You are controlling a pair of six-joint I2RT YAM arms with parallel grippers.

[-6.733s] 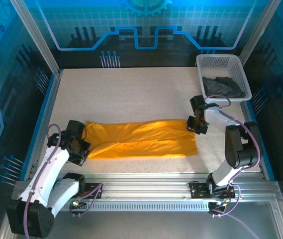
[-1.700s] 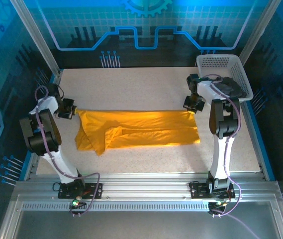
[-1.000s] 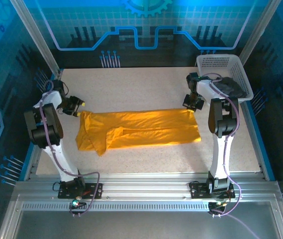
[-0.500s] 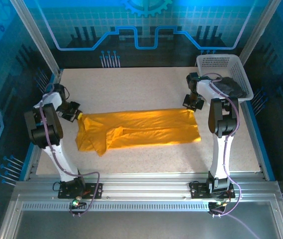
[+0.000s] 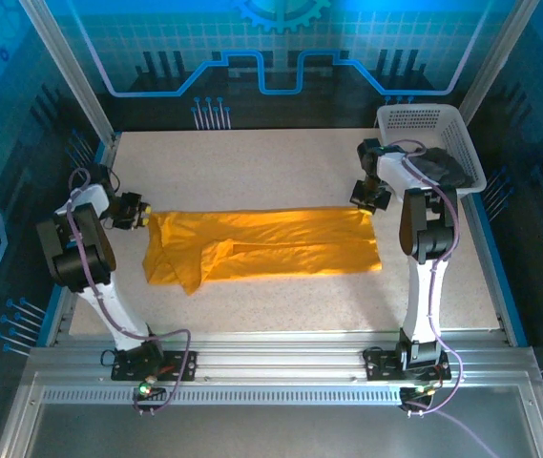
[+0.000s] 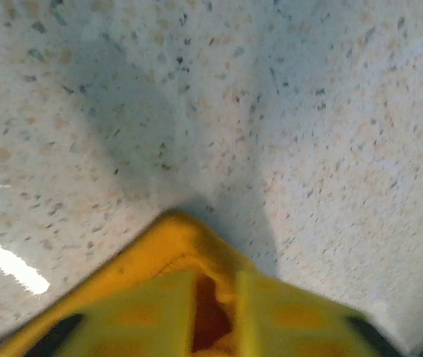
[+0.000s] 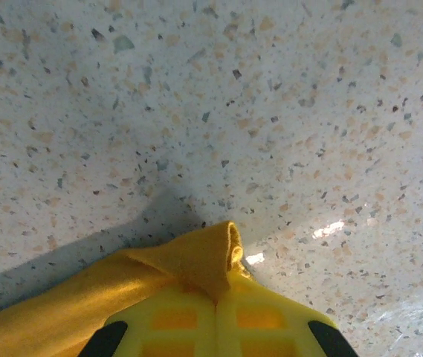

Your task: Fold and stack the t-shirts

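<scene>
Orange t-shirt (image 5: 271, 243) lies stretched lengthwise across the counter (image 5: 252, 162). Right jaws are clamped on its far right corner; left jaws sit slightly apart around its far left corner, whether they grip it I cannot tell. Grey t-shirt (image 5: 443, 170) sits in the white basket (image 5: 424, 119).

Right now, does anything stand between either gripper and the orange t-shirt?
Nothing visible does. The right gripper is shut on one far corner of the orange t-shirt. The left gripper has the other far corner's cloth between slightly parted fingers, though whether it grips is unclear.
</scene>
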